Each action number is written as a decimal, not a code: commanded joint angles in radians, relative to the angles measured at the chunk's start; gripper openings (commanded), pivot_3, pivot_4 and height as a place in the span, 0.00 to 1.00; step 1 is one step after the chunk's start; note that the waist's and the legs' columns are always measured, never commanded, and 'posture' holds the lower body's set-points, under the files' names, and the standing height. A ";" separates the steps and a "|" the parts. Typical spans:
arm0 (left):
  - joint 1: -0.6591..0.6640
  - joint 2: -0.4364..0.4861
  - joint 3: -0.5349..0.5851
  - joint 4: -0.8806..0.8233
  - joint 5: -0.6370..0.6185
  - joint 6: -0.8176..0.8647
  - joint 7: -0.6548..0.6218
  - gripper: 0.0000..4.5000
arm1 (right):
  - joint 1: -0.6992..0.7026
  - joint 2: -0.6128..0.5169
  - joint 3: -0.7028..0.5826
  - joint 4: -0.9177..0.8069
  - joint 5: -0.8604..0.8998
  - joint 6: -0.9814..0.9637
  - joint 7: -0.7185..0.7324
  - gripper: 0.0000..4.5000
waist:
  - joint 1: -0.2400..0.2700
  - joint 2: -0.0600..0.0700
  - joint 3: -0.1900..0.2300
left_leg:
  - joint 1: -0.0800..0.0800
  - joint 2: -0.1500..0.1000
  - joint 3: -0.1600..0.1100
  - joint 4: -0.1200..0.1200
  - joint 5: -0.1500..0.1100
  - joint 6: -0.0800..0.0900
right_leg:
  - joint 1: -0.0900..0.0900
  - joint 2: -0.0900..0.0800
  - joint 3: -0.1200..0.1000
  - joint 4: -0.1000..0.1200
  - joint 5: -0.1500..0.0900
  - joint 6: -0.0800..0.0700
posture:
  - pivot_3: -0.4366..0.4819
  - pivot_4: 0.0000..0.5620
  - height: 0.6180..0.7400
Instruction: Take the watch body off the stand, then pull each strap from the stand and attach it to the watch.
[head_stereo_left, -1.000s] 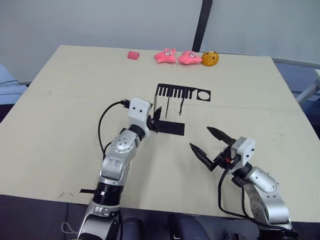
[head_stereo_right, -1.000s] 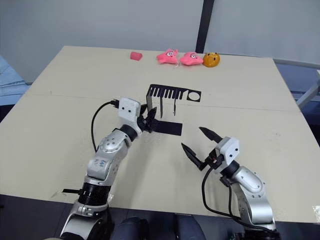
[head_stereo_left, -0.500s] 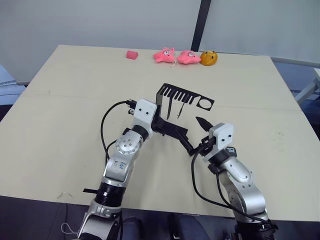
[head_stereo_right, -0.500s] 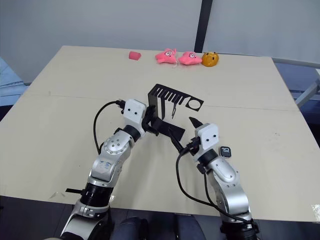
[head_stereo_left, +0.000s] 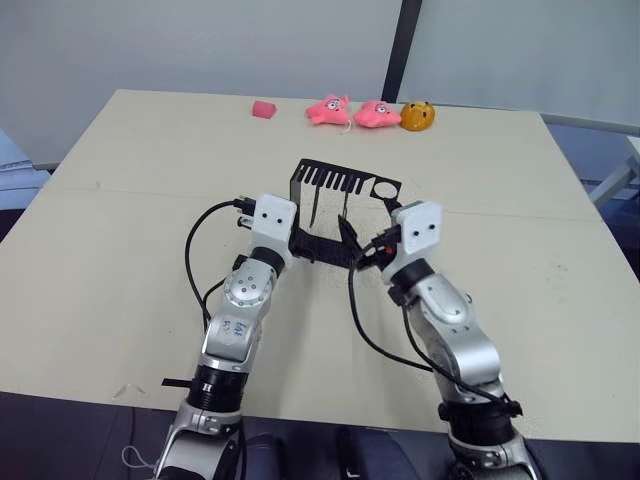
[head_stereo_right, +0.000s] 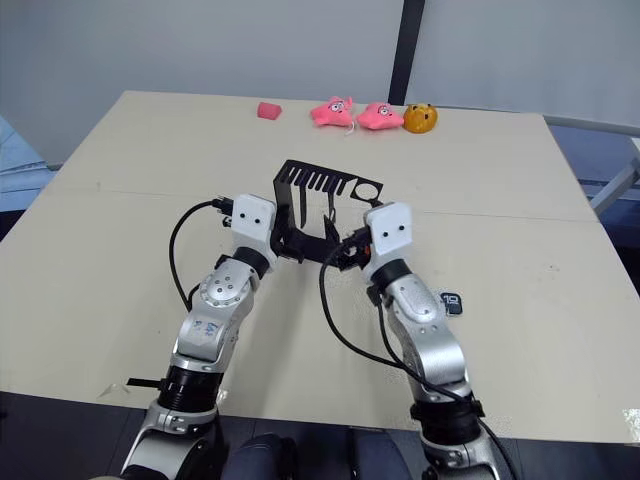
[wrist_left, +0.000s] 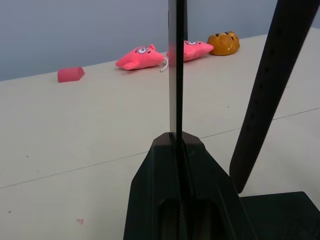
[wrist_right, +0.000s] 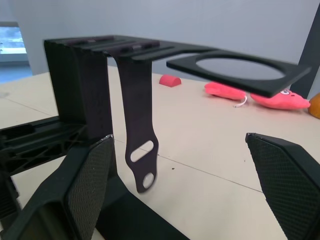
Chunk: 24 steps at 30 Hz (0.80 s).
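The black stand (head_stereo_left: 345, 183) is in mid-table, and my left gripper (head_stereo_left: 303, 243) is shut on its thin upright strip (wrist_left: 176, 75) near the foot. Two dark straps (head_stereo_left: 313, 206) (head_stereo_left: 343, 212) hang from the comb-slotted top plate. My right gripper (wrist_right: 178, 138) stands open just right of the stand, under the round-hole end, with one strap (wrist_right: 140, 150) hanging ahead between its fingers, untouched. The watch body (head_stereo_right: 450, 300) lies on the table right of my right forearm.
Along the table's far edge (head_stereo_left: 300, 95) sit a small pink block (head_stereo_left: 264, 109), two pink plush toys (head_stereo_left: 330, 110) (head_stereo_left: 377, 113) and an orange plush toy (head_stereo_left: 418, 116). Bare tabletop lies left and right of both arms.
My right arm has swung in from the front right up to the stand, staying open. The stand, held by my left gripper, tilted and shifted a little leftward.
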 joint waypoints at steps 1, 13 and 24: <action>-0.008 -0.011 0.008 -0.030 0.007 -0.012 0.010 0.02 | -0.048 0.024 0.006 0.036 -0.029 -0.006 -0.040 1.00 | 0.000 0.000 0.000 | 0.000 0.000 0.000 0.000 0.000 0.000 | 0.000 0.000 0.000 0.000 0.000 0.000 | 0.48 0.27 1.00; -0.005 -0.010 0.012 -0.029 0.004 -0.012 0.006 0.00 | -0.095 0.061 0.017 0.088 -0.073 -0.059 -0.067 0.80 | -0.004 0.000 0.000 | 0.000 0.000 0.000 -0.001 0.000 0.000 | 0.000 0.000 0.000 0.000 0.000 0.000 | 0.48 0.27 1.00; -0.011 -0.011 0.009 -0.028 0.001 -0.020 -0.003 0.00 | -0.079 0.046 0.044 0.072 -0.066 -0.127 -0.014 0.01 | -0.005 0.000 0.000 | 0.000 0.000 0.000 -0.001 0.000 0.000 | 0.000 0.000 0.000 -0.001 0.000 0.000 | 0.48 0.27 1.00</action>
